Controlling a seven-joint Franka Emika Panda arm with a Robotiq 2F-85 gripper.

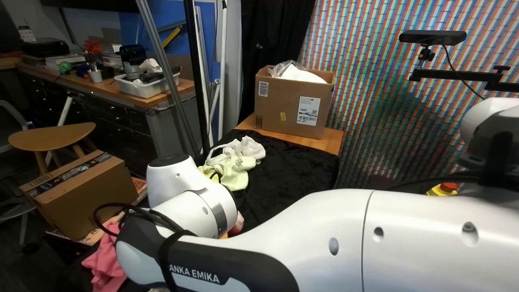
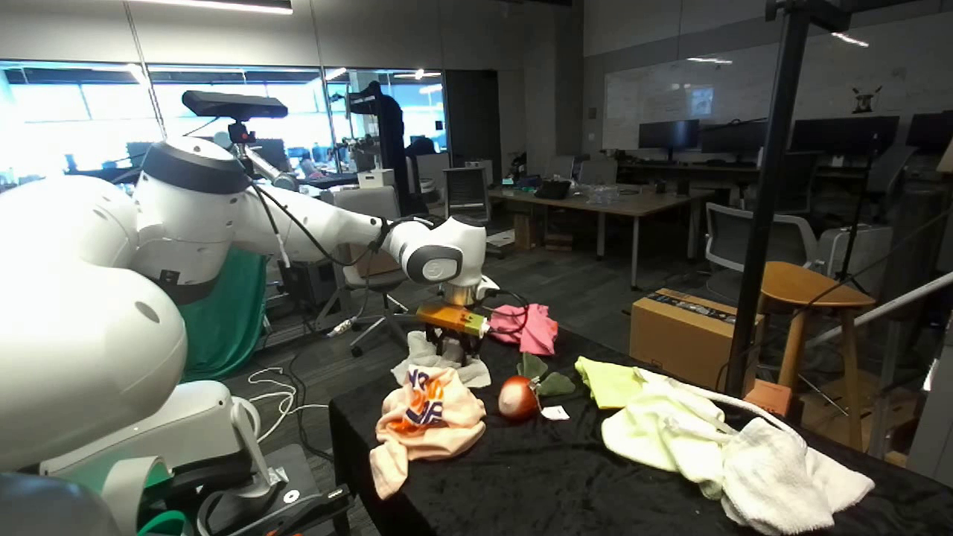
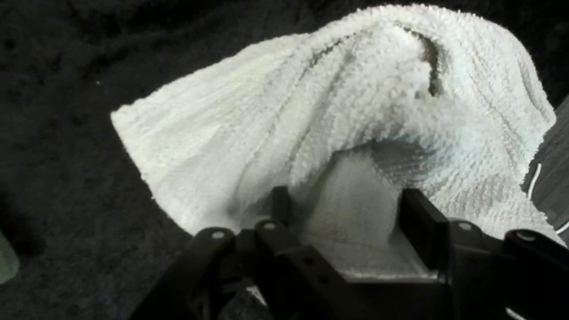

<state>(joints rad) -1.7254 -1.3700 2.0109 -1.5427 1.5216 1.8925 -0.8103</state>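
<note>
In an exterior view, a white robot arm [image 1: 312, 227] is hiding the jaws from me. In an exterior view, crumpled white terry cloth [image 2: 418, 357] is lying beneath them on the black-draped bench [image 2: 543, 480], beside a peach printed garment [image 2: 439, 432]. In the wrist view, the jaws are standing apart, cloth between.

"ANKA EMIKA" can be read on the near robot arm [image 1: 320, 239]. The peach cloth [image 2: 439, 428] bears lettering too crumpled to read; print on the far cardboard box [image 1: 288, 101] is too small.
</note>
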